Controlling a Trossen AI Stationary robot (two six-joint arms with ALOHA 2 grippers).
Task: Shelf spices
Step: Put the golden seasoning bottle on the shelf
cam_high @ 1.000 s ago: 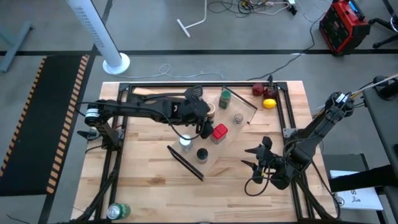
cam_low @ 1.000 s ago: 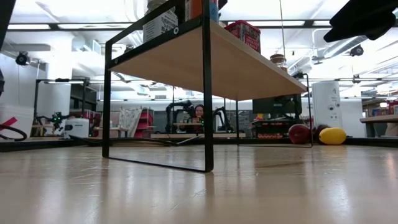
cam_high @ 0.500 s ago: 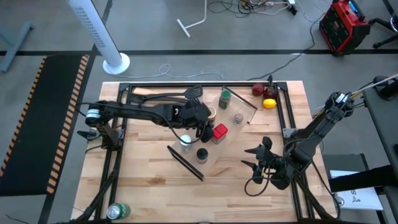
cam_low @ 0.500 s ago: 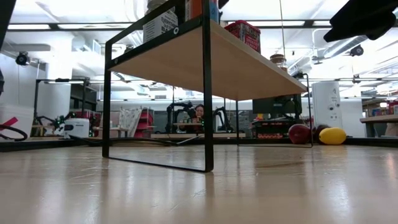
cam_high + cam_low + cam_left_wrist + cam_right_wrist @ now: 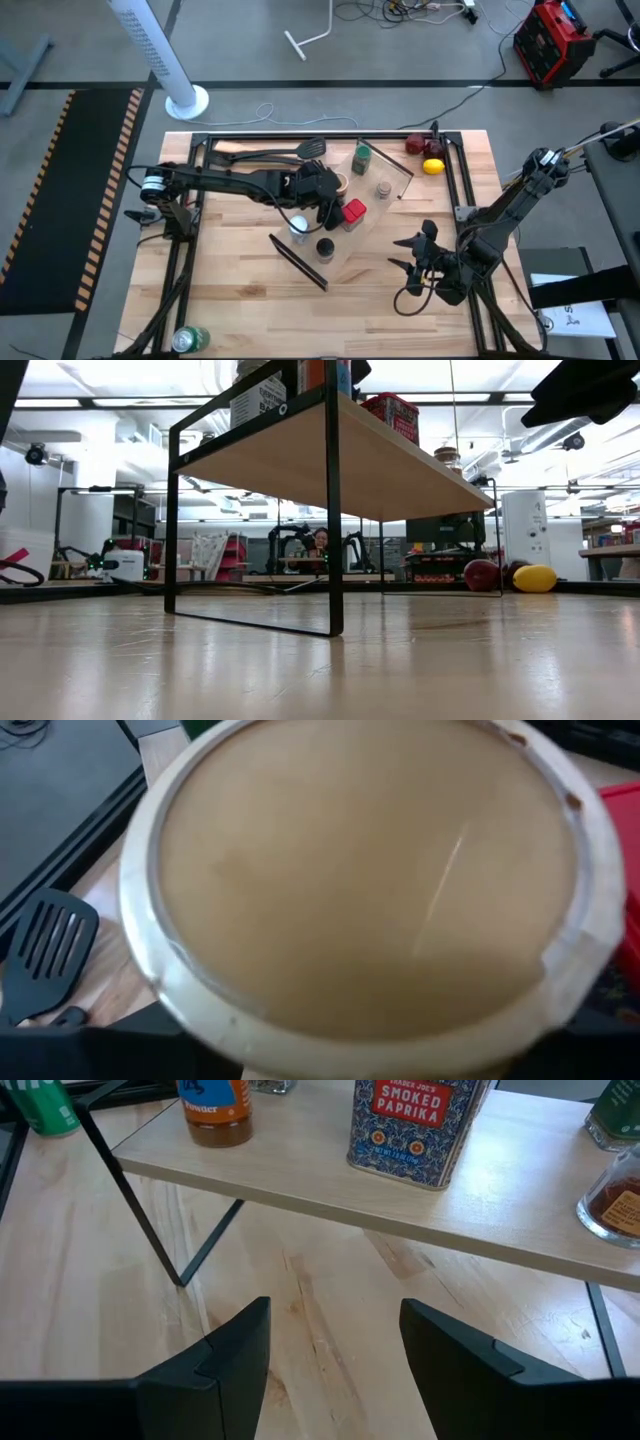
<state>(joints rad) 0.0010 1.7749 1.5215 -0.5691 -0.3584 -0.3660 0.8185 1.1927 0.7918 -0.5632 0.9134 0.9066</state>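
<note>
Left hand [image 5: 332, 198] sits over my tan open-top cylinder [image 5: 370, 880] mid-shelf [image 5: 392, 180]; grip state I cannot tell. Crowding risks toppling the paprika tin [image 5: 352, 213]. Right hand [image 5: 412, 262] waits released.

left arm [image 5: 230, 180]: dark, silver joint ring, thin cable | right arm [image 5: 500, 215]: dark, black fingers [image 5: 215, 1360]

Bright, even overhead light; blurred close-up in left wrist view.
</note>
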